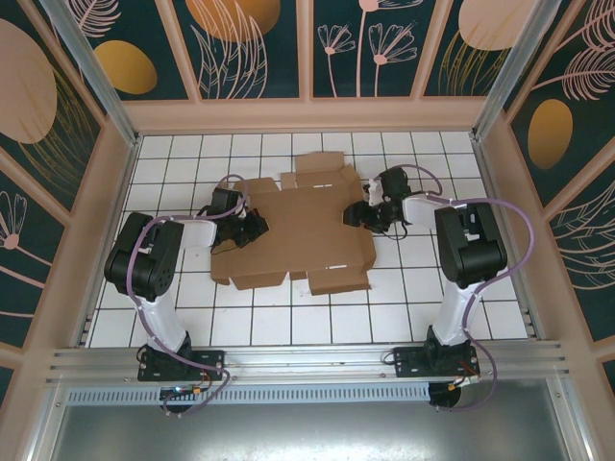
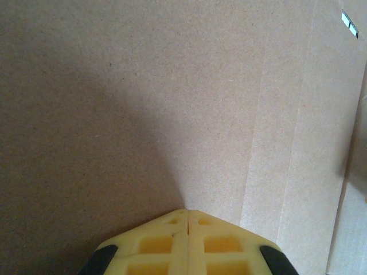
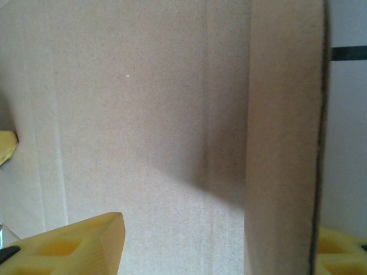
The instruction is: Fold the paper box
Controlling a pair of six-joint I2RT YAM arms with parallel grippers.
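The white tiled table holds the paper box. The box is a big flat brown sheet with flaps, and it lies between the two claws. The left claw sits at the sheet's left edge, with the cardboard right in front of its tip. Its yellow fingers are squeezed tight together with nothing between them. The right claw is at the sheet's right edge. Its fingers are spread apart. A raised flap stands between them, nearer one finger than the other.

Open tiled floor around the flat paper box (side walls close at the edges).
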